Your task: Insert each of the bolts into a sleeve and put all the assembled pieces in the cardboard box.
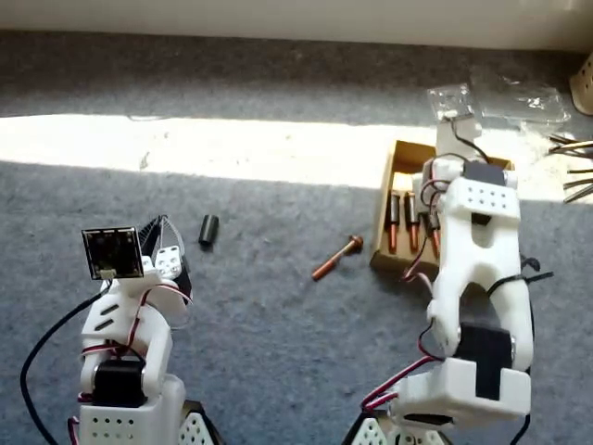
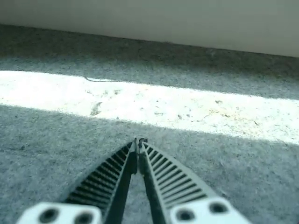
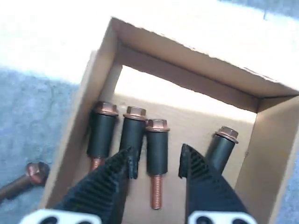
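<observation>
**High view.** The left arm (image 1: 120,343), white moulded plastic with black servo blocks, stands at the near left edge. The right arm (image 1: 477,260), of the same build, rises at the near right and extends far over the cardboard box (image 1: 405,158). The box is an open-topped rectangle of plain brown board, right of centre. Assembled pieces (image 1: 393,221) lie inside it, beside the arm. One loose bolt (image 1: 336,258), copper-coloured with a flanged head, lies on the carpet just left of the box. One sleeve (image 1: 209,230), a short black cylinder, lies well left of the bolt, near the left arm. The surface is grey short-pile carpet (image 1: 278,352), crossed by a bright sunlit band (image 1: 232,148). Crumpled clear plastic bags (image 1: 500,97) lie at the far right.

**Left wrist view.** The left gripper (image 2: 139,141) hangs over bare carpet. Its black ribbed fingers meet at the tips and hold nothing. A pale wall (image 2: 163,18) bounds the carpet on the far side.

**Right wrist view.** The right gripper (image 3: 158,157) hangs above the box with its fingers apart. Four assembled pieces lie on the box floor, each a black tube with a copper hexagonal flange head. Three lie side by side against the left wall. The fourth lies apart, near the right wall. The fingers flank the third piece, with a gap on each side. A threaded copper shank protrudes from its near end. The loose bolt lies outside the left wall.
</observation>
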`<action>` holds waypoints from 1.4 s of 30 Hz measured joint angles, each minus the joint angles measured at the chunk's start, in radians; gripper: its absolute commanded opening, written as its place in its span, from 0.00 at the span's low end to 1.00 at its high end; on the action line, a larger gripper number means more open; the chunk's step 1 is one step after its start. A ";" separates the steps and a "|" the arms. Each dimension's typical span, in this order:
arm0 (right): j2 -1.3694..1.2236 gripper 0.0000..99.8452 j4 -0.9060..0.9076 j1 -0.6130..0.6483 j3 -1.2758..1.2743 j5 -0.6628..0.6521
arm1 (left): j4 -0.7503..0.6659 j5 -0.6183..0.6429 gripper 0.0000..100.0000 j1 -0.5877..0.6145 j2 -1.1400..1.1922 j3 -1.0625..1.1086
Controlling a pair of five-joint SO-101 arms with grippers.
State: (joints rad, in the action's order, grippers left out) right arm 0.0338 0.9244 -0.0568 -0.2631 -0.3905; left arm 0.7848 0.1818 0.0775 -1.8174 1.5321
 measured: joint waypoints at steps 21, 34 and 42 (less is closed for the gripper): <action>0.433 0.13 0.253 0.327 0.000 0.000 | 0.187 0.002 0.03 0.078 -0.003 -0.130; 0.520 0.13 0.319 0.635 0.003 0.341 | 0.350 0.002 0.03 0.094 -0.009 -0.265; 0.252 0.13 0.328 0.657 0.158 0.477 | 0.353 0.003 0.03 0.256 -0.009 -0.270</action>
State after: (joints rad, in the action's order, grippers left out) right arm 0.2854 1.2528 0.5999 -0.1051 0.0867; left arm 1.1377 0.1849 0.3337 -1.8267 1.2620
